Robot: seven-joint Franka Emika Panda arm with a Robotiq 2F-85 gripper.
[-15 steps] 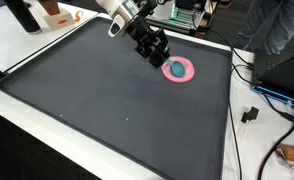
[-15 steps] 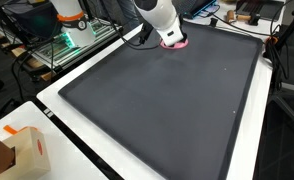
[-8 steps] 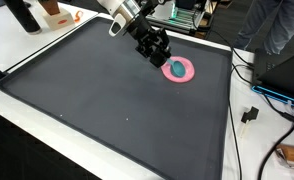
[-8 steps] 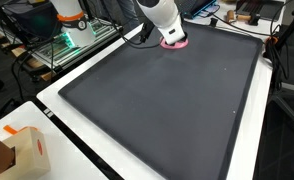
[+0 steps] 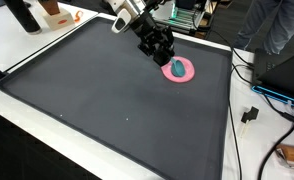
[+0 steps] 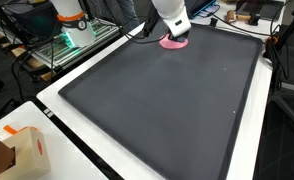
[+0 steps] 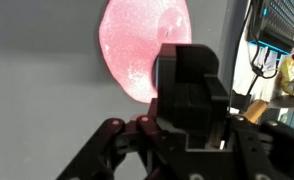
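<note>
Pincer: the black pincer (image 5: 162, 57) hangs tilted on the white arm, just beside the far edge of the pink plate (image 5: 178, 70) in an exterior view. In an exterior view from the opposite end it (image 6: 176, 35) covers part of the plate (image 6: 169, 44).
Pincer opening: I cannot tell how far the jaws stand apart. The wrist view shows only the black body and the side links, and the fingertips are out of sight.
Hold or contact: the blue-green spoon is held between the jaws. Whether the pincer touches the plate cannot be made out.
Pink plate: it lies flat near the far corner of the dark mat (image 5: 107, 105). In the wrist view it (image 7: 137, 45) lies just ahead of the pincer body.
Blue-green spoon: it (image 5: 177, 69) is held over the middle of the plate, close to the pincer's tip.
Bench: the white bench (image 5: 27, 55) carries the mat.
Surroundings: cables (image 5: 249, 114) lie beside the mat, and a cardboard box (image 6: 27, 150) stands on the bench, well apart from the plate.
</note>
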